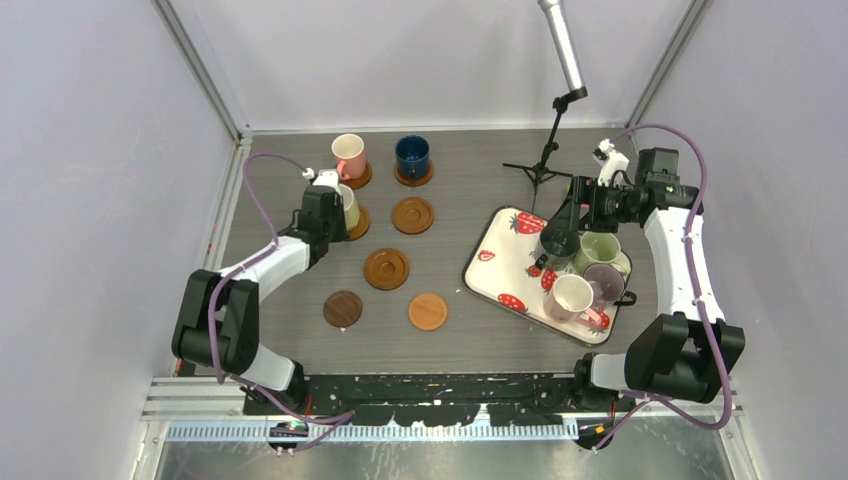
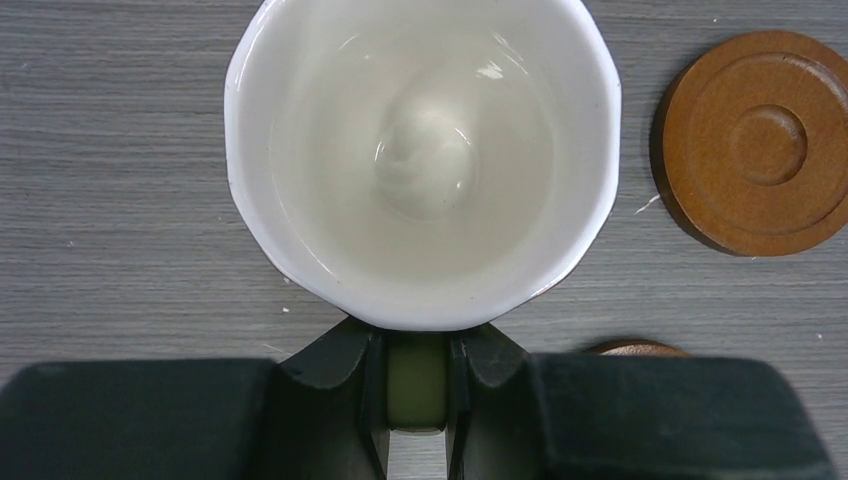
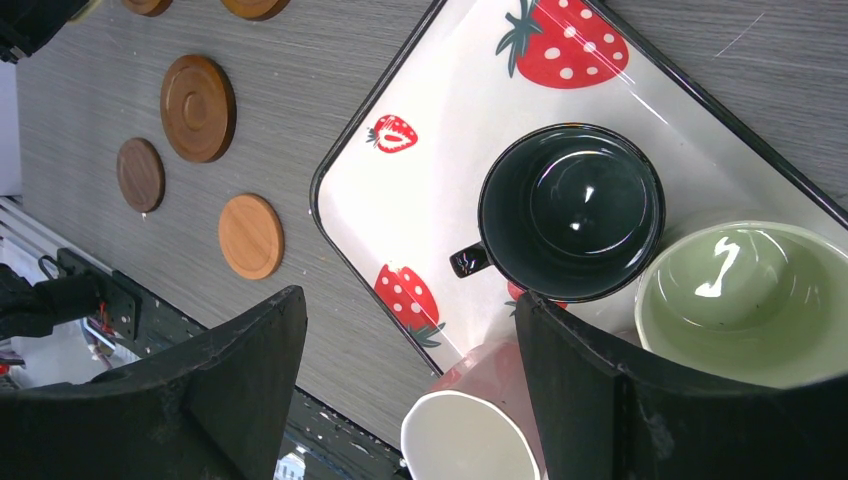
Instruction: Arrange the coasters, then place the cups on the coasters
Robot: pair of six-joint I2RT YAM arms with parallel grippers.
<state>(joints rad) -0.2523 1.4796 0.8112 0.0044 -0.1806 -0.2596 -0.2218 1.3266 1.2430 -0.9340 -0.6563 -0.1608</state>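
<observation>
My left gripper (image 2: 417, 372) is shut on the handle of the pale yellow cup (image 2: 420, 150), which sits over a coaster (image 1: 359, 226) at the left; I cannot tell whether the cup rests on it. A pink cup (image 1: 348, 155) and a dark blue cup (image 1: 412, 156) stand on coasters behind. Empty coasters (image 1: 412, 215) (image 1: 386, 268), a dark one (image 1: 342, 309) and a light one (image 1: 428, 311) lie mid-table. My right gripper (image 3: 410, 330) hangs open above the tray, near the dark grey cup (image 3: 570, 210), light green cup (image 3: 745, 300) and cream-pink cup (image 3: 480, 430).
The white strawberry-print tray (image 1: 500, 250) lies at the right and also holds a translucent purple cup (image 1: 606, 283). A microphone on a black tripod stand (image 1: 545, 160) rises behind the tray. Enclosure walls close off the left, back and right.
</observation>
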